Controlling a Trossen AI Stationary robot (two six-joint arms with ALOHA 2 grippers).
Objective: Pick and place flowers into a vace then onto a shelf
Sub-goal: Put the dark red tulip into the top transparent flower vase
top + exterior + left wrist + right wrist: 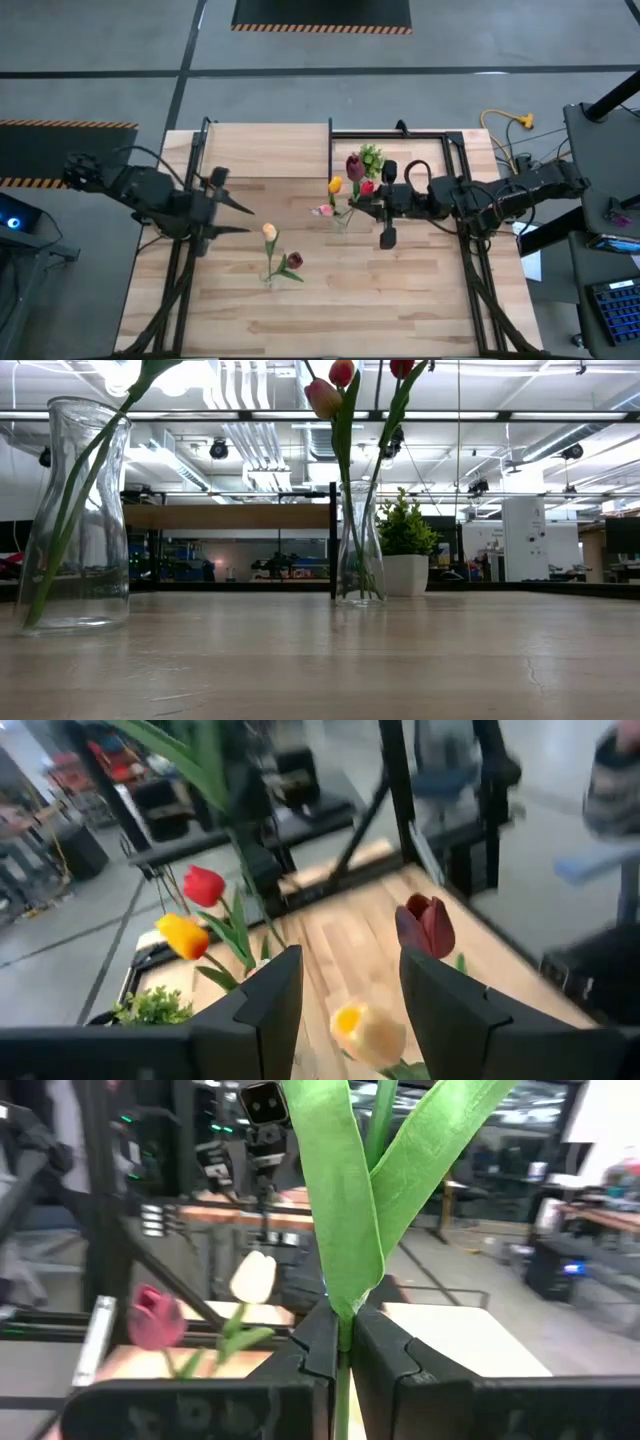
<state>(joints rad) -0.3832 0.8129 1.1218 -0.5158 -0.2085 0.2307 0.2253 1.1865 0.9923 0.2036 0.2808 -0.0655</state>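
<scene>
The right gripper (343, 1342) pinches a flower (345, 1200) by its stem (left gripper (350, 1010) waits open); next, lower it into the vase (342, 219).

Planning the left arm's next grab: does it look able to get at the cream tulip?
Probably yes. The left gripper is open and empty, the cream tulip stands just beyond its fingertips in the near vase, and nothing sits between them.
</scene>
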